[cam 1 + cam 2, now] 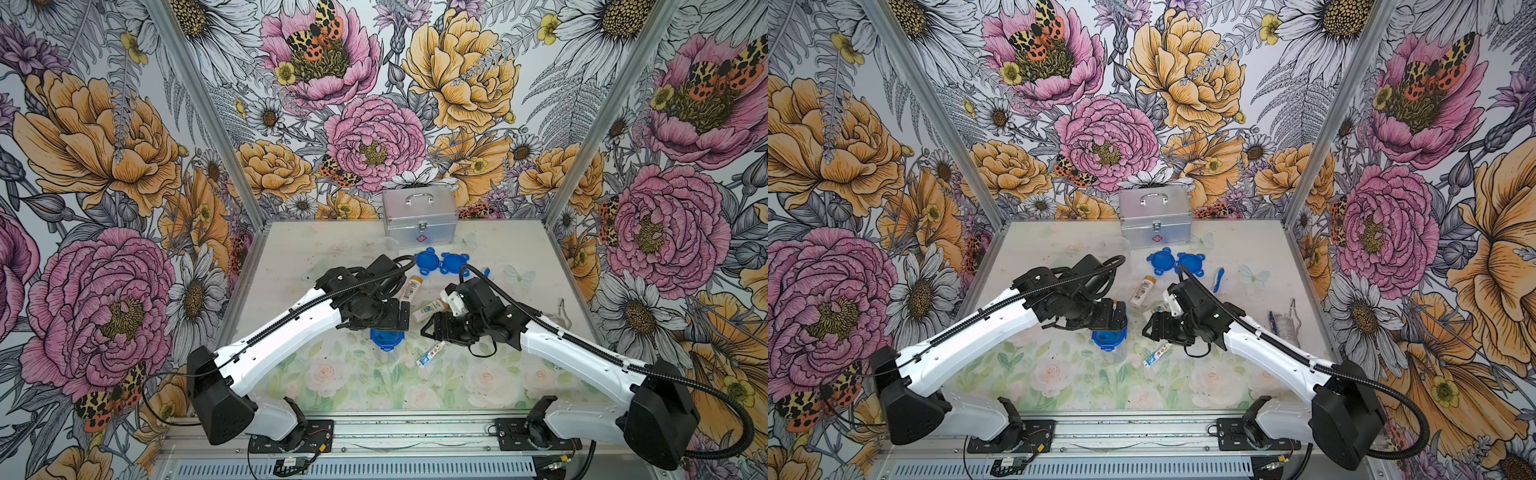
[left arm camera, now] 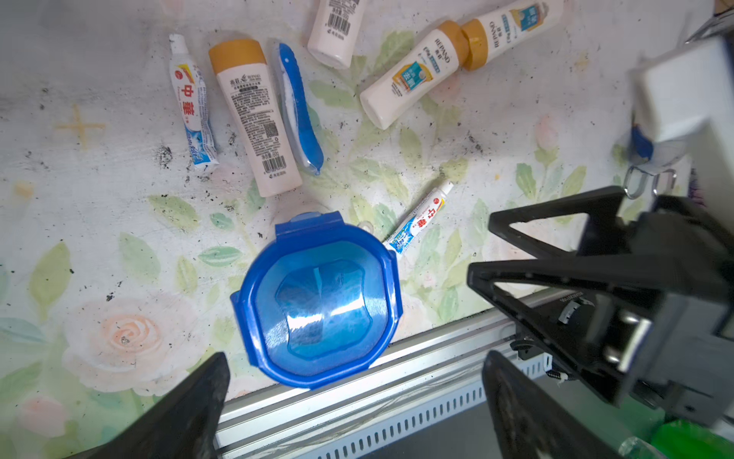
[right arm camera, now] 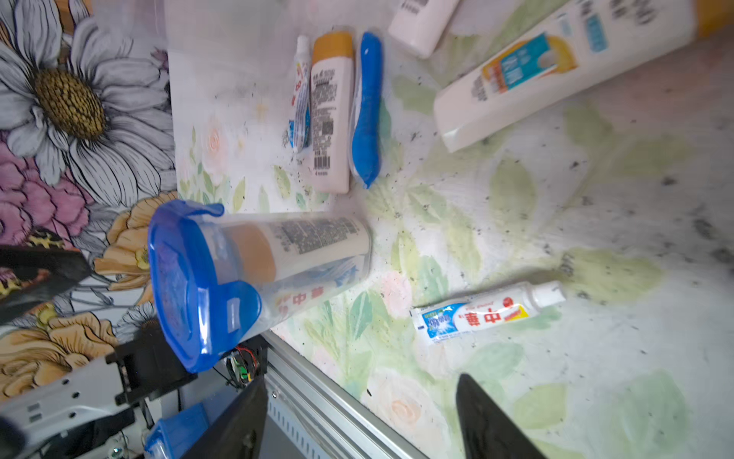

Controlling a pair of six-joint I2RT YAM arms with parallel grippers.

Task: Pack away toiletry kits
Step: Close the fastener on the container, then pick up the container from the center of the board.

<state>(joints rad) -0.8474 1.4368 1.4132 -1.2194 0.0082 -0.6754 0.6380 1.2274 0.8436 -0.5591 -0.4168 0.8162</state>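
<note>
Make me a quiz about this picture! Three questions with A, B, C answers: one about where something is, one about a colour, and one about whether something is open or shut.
1. Where do the loose blue lids lie?
A) in front of the silver case
B) on top of the case
C) inside a cup

2. What colour are the bottle caps?
A) green
B) yellow-orange
C) black

3. The left gripper is:
A) shut on a tube
B) shut on a toothbrush
C) open, holding nothing

Answers: 1 A, they lie just before the case; 2 B, seen on the bottles in the left wrist view; 3 C, its jaws stand wide apart, gripping nothing.
</note>
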